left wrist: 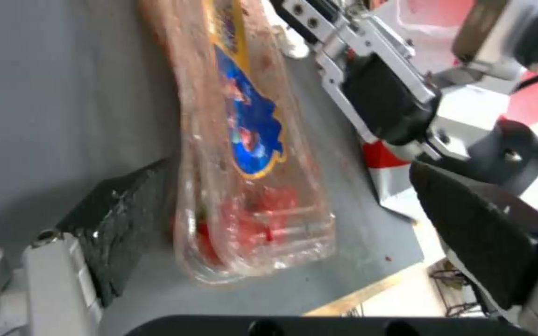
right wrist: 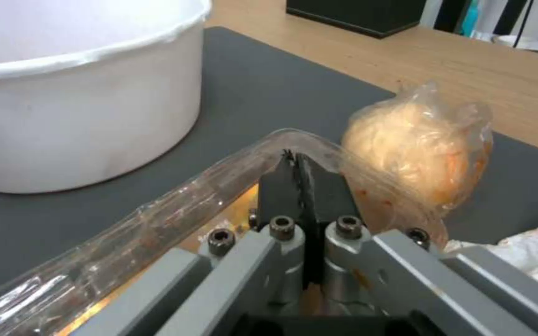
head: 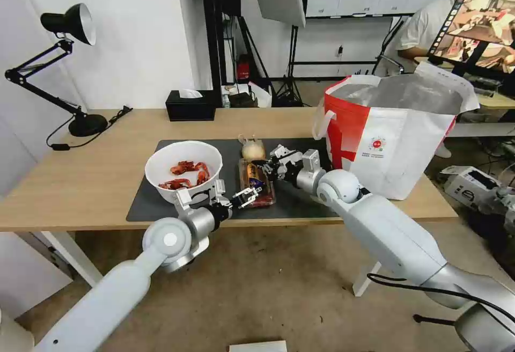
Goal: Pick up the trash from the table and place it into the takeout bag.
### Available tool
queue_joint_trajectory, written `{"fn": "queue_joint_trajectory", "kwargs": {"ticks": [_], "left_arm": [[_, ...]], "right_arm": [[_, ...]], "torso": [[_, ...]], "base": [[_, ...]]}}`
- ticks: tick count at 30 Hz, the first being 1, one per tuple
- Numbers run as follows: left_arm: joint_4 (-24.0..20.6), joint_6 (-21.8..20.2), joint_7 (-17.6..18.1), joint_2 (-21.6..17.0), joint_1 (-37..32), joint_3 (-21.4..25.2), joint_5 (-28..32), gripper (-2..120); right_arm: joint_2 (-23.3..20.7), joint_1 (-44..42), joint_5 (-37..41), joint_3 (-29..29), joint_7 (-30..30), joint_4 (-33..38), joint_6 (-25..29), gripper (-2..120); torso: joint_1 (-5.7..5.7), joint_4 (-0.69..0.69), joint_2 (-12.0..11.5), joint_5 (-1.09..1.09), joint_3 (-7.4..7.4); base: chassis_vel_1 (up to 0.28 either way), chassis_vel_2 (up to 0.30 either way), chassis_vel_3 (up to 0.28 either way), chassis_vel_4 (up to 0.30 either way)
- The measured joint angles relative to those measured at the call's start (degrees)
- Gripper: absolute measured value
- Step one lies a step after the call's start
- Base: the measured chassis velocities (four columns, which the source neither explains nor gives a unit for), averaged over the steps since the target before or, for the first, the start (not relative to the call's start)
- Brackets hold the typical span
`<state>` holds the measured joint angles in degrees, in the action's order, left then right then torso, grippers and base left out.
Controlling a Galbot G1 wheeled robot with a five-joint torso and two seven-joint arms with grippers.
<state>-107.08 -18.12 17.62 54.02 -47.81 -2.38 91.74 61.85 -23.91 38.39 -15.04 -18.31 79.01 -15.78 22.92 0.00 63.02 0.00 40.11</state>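
A clear plastic tray [head: 256, 183] with red food scraps lies on the table's dark grey mat [head: 150, 202], between the white bowl [head: 184, 169] of crayfish shells and the takeout bag [head: 391, 132]. My right gripper [head: 268, 170] is shut on the tray's far rim [right wrist: 231, 163]. My left gripper [head: 247, 196] stands open at the tray's near end, its pads [left wrist: 116, 224] either side of the tray [left wrist: 250, 154]. The beige knotted bundle [head: 253, 149] sits just behind the tray. Crumpled white tissue [right wrist: 518, 252] lies beside the bundle [right wrist: 418, 144].
A black tissue box [head: 190, 105] stands at the table's back edge and a black desk lamp [head: 70, 73] at the far left. The bag stands open at the table's right end. The mat's front edge is close behind my left gripper.
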Motion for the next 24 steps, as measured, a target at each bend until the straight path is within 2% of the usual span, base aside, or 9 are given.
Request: {"fn": "queue_joint_trajectory", "kwargs": {"ticks": [5,8,11,13,15,16,19,20,24], "left_arm": [[0.4,0.5,1.8,0.1,0.1,-0.3,0.0,99],[0.5,0.6,3.2,0.0,0.1,-0.4,-0.1,91],[0.6,0.6,4.9,0.1,0.5,-0.7,-0.1,76],[0.7,0.6,5.2,0.1,0.6,-0.8,0.0,73],[0.8,0.6,6.1,0.2,1.1,-1.0,0.1,62],[0.8,0.6,6.1,0.2,1.1,-1.0,0.1,62],[0.9,0.7,7.3,0.2,1.6,-1.3,0.2,48],[0.9,0.7,7.3,0.2,1.6,-1.3,0.2,48],[0.9,1.0,8.0,0.2,1.8,-1.4,0.2,33]], "right_arm": [[-0.1,-0.3,0.0,0.3,0.1,0.1,0.0,0],[-0.2,-0.4,0.0,0.4,0.1,0.2,0.1,0],[-0.4,-0.4,0.1,0.4,0.1,0.4,0.1,0],[-0.5,-0.4,0.1,0.4,0.1,0.5,0.1,0],[-0.7,-0.5,0.2,0.6,0.2,0.7,0.1,0],[-0.7,-0.5,0.2,0.6,0.2,0.7,0.1,0],[-0.8,-0.8,0.2,0.8,0.3,0.9,0.1,0],[-0.8,-0.8,0.2,0.8,0.3,0.9,0.1,0],[-0.9,-1.0,0.2,1.0,0.4,1.0,0.1,0]], "torso": [[0.0,0.0,0.0,0.0,0.0],[0.0,0.0,0.0,0.0,0.0],[0.0,0.0,0.0,0.0,-0.01],[0.0,0.0,0.0,0.0,0.0],[0.0,0.0,0.0,0.0,0.0],[0.0,0.0,0.0,0.0,0.0],[0.0,0.0,0.0,0.0,0.0],[0.0,0.0,0.0,0.0,0.0],[0.0,0.0,0.0,0.0,0.0]], "base": [[0.0,0.0,0.0,0.0],[0.0,0.0,0.0,0.0],[0.0,0.0,0.0,0.0],[0.0,0.0,0.0,0.0],[0.0,0.0,0.0,0.0],[0.0,0.0,0.0,0.0],[0.0,0.0,0.0,0.0],[0.0,0.0,0.0,0.0],[0.0,0.0,0.0,0.0]]}}
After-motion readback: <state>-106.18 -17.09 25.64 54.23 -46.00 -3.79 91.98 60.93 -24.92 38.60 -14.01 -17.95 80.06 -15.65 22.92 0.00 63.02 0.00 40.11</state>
